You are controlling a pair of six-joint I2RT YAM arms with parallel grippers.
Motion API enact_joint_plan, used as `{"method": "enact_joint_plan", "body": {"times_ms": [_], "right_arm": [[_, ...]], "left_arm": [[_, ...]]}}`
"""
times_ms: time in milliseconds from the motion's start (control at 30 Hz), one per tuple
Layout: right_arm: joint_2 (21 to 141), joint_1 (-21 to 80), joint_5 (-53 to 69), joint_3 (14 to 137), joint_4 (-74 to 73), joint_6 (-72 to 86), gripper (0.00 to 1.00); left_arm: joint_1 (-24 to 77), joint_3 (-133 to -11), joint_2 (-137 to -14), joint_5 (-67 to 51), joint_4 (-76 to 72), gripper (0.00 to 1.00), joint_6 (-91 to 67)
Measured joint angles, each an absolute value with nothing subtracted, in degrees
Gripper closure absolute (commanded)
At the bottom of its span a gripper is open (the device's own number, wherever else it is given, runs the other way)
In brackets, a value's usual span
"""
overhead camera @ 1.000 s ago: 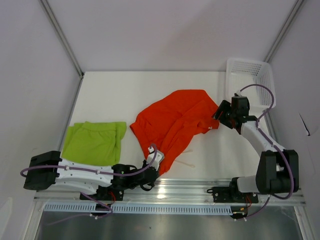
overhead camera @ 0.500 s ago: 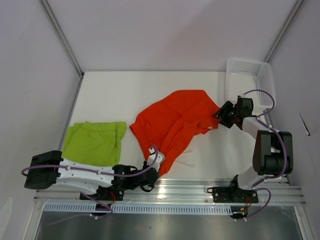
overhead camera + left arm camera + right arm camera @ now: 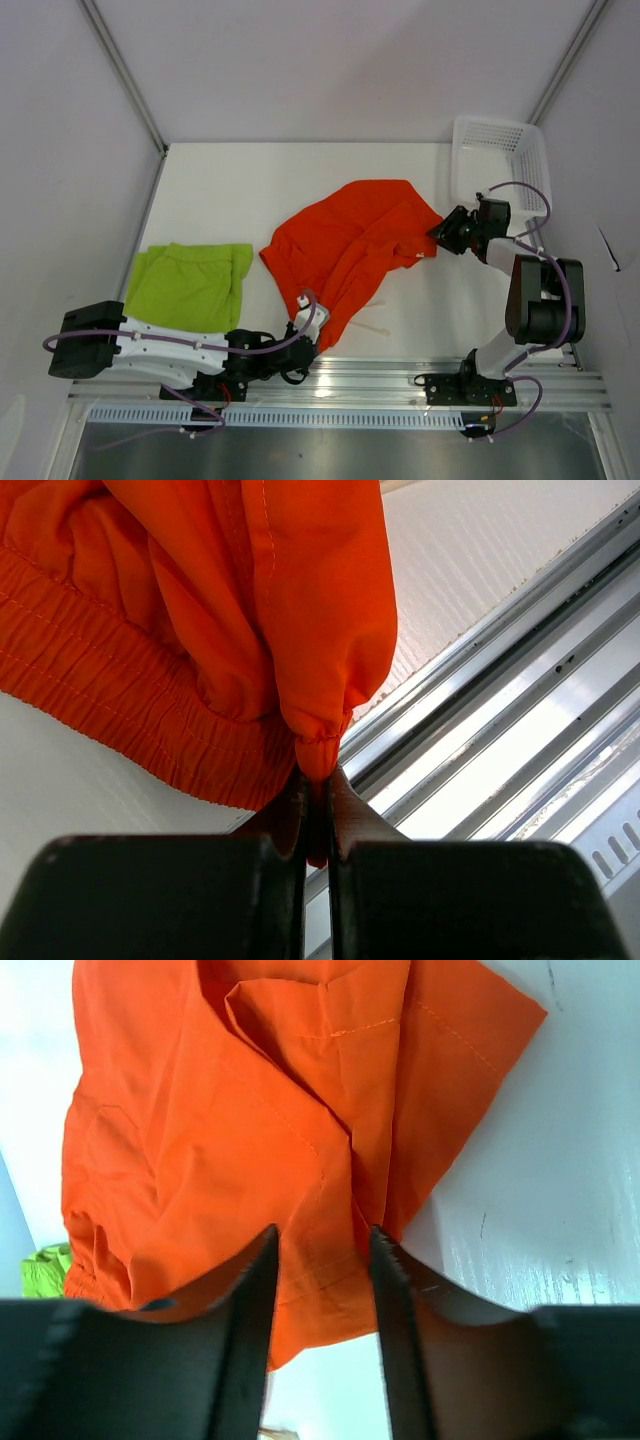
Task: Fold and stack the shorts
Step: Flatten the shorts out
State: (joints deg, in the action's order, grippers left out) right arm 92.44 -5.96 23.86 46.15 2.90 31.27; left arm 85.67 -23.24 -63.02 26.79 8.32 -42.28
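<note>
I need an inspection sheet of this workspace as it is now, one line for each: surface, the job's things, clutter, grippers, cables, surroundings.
Surface: white table, no spills or marks seen.
Job's things: orange shorts lie crumpled at mid-table, with a white drawstring trailing at their near side; green shorts lie flat at the left, apart from them.
Clutter: white mesh basket at the far right corner.
Grippers: left gripper shut on an edge of the orange shorts; right gripper open, at their right edge.
Cables: purple cables loop along both arms, nothing snagged.
Surroundings: pale walls; metal rail along the near edge.
</note>
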Motion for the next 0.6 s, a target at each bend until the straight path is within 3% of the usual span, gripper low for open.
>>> {"method": "enact_joint_plan", "body": {"times_ms": [67,200,233,300,600], "right_arm": [[92.44,-6.37,25.06,45.52,3.66,31.22,0.71],[92.42,-7.79,28.93,43.16,6.11,31.94,0.83],[92.42,-8.29,30.26,42.39,6.87,32.18,0.94],[92.42,-9.58,33.12,40.86,8.69,33.17,0.99],[92.16,-14.96,40.6,36.58,15.38,37.8,1.0]], "left_arm": [[85.67,-23.24,-63.02,26.85,8.6,1.0,-42.65],[85.67,-23.24,-63.02,27.14,9.72,1.0,-43.62],[85.67,-23.24,-63.02,27.31,10.04,1.0,-43.99],[85.67,-23.24,-63.0,27.88,10.87,1.0,-44.99],[82.48,-23.29,-59.75,29.43,18.2,1.0,-50.28]]}}
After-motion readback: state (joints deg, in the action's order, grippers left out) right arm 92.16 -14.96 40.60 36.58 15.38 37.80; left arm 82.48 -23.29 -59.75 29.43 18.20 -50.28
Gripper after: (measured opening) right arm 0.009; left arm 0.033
